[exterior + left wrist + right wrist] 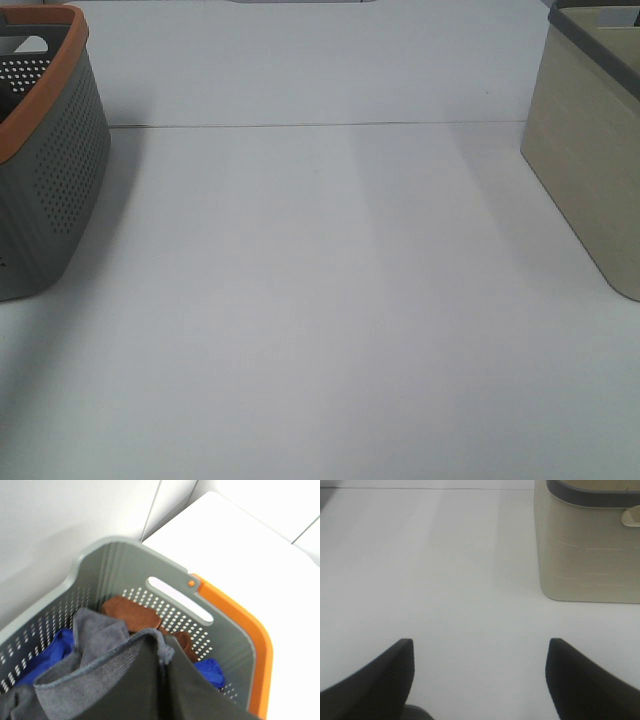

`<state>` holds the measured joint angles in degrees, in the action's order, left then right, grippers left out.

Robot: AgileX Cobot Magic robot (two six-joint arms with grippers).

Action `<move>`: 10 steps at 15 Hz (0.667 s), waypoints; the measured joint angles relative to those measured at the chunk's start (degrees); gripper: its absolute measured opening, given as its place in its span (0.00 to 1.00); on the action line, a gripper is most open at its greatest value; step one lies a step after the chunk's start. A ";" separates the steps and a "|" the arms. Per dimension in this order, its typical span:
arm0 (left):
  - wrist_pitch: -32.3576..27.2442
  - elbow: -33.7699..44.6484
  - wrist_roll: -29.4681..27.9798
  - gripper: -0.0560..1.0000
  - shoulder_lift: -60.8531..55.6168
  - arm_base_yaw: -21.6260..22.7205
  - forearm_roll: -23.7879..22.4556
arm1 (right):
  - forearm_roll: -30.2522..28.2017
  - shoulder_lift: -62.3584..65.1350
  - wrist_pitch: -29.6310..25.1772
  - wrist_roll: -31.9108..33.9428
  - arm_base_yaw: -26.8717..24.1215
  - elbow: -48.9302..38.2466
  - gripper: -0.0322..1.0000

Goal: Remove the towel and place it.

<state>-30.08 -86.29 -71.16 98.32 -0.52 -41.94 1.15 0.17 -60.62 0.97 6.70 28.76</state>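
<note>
The towel (pixel 95 660) lies in the grey basket (pixel 115 565), heaped on top of the other laundry with its stitched hem running across the pile. A fold of it rises to the left pincer (pixel 163 652). The jaws there are drawn together with only a thin seam between them, and as far as we can make out they have the hem nipped between the tips. A blue cloth (pixel 57 650) lies under the towel on one side. A brown cloth (pixel 132 615) rests against the perforated wall beyond it, below the handle slot.

From the high camera the basket stands at the left edge of the table (pixel 320 300), orange rim uppermost. We cannot see the towel or either arm from there. Well apart, on the far right, stands a beige bin (pixel 590 170) with a dark rim. The broad middle of the table lies between the two.

The right pincer (pixel 480 645) hangs over the table near the beige bin, jaws spread wide and holding nothing.

We judge the task to be at its first step: the towel is gripped but not yet out. The next move calls for a straight lift, high enough for the trailing cloth to clear the rim without dragging the blue or brown pieces along. After that we carry it rightward. Whether it belongs on the table or in the bin we cannot tell.
</note>
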 joint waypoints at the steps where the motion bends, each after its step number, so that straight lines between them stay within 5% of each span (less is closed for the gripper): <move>1: 1.49 0.00 2.46 0.05 -2.18 -1.03 -2.01 | 0.00 0.00 0.00 0.00 0.00 0.00 0.74; 5: 5.44 -2.52 4.47 0.05 -9.05 -6.53 -13.75 | 0.00 0.00 0.00 0.06 0.00 0.00 0.74; 10: 8.94 -14.78 4.70 0.05 -9.40 -11.06 -14.73 | 0.00 0.00 0.00 0.06 0.00 0.00 0.74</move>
<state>-21.14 -101.07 -66.46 88.92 -11.57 -56.67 1.15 0.17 -60.62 1.03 6.70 28.76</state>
